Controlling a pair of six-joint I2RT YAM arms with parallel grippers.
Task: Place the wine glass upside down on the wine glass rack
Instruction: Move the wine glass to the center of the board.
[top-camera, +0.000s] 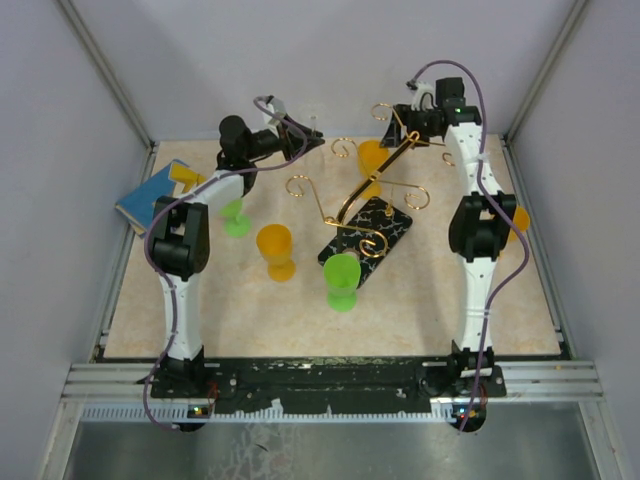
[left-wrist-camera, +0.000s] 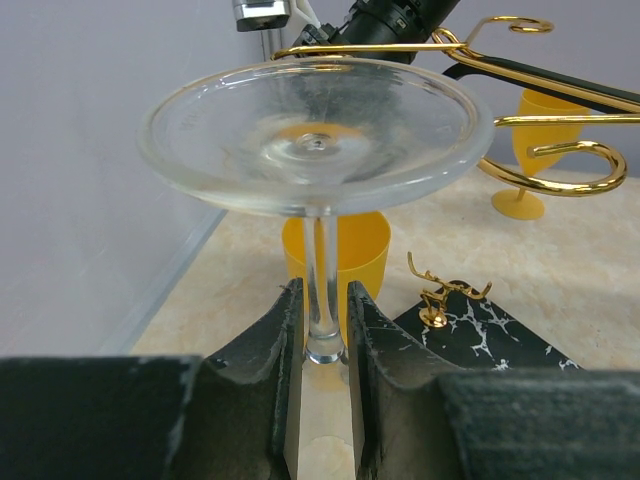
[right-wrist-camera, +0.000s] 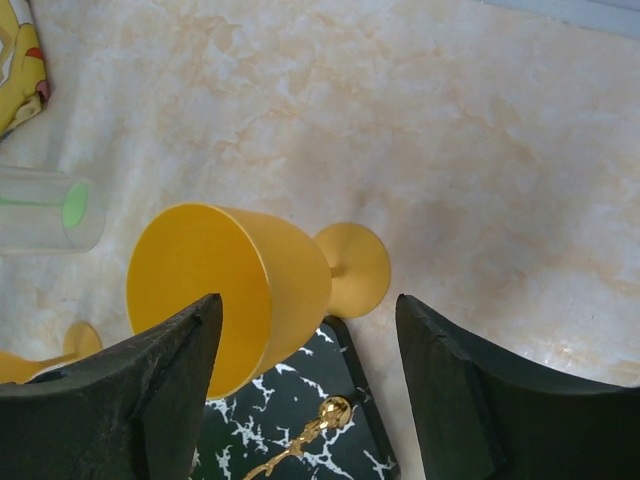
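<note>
While the left gripper (left-wrist-camera: 323, 305) clamps the inverted wine glass (left-wrist-camera: 315, 140) by its stem, the right gripper (right-wrist-camera: 308, 340) stands open. A yellow goblet (right-wrist-camera: 235, 290) sits beneath.

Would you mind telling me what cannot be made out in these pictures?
Wine glass bowl: left wrist view, hidden behind the left fingers; only foot and stem show.
Wine glass, top view: too clear and small to trace.
Yellow object by the right arm: top view, mostly hidden behind that arm.
Rack top: top view, overlapped by the right arm's wrist; contact with the right fingers unclear.
</note>
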